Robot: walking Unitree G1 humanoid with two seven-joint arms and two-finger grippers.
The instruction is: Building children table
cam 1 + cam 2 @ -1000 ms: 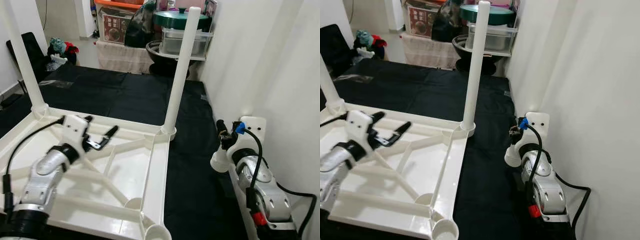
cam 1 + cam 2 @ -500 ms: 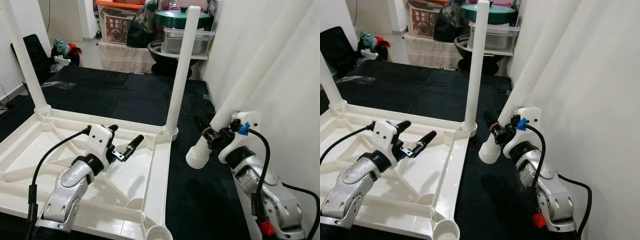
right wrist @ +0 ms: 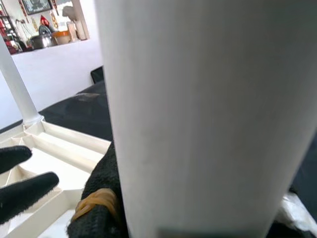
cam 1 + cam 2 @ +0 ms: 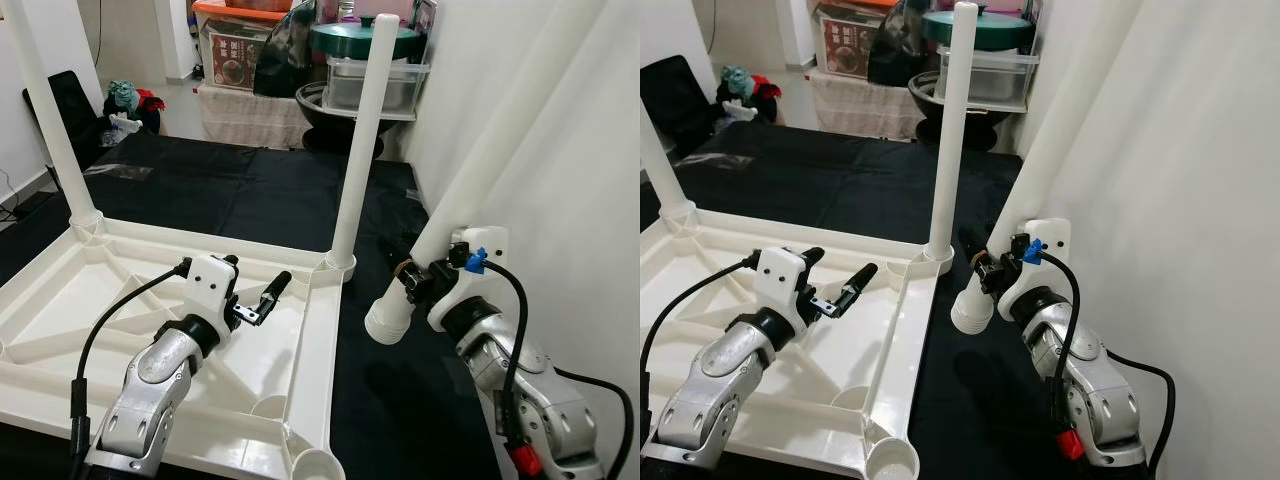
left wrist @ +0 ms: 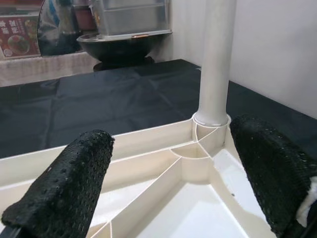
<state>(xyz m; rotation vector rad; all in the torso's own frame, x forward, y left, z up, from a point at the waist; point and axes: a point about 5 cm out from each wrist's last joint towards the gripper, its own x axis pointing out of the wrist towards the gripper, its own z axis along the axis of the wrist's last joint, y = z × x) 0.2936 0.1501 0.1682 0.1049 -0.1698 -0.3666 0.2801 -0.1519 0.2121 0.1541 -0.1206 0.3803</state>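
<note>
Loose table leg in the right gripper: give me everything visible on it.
The loose table leg is a long, plain white tube, plastic by its look, with a slightly flared open lower end. The right gripper has its jaws shut on it near that end. It tilts steeply, lower end above the black mat, right of the upturned tabletop.

no readable text anywhere, printed red box (image 4: 235, 60) at the room's far end too small and blurred to read
</note>
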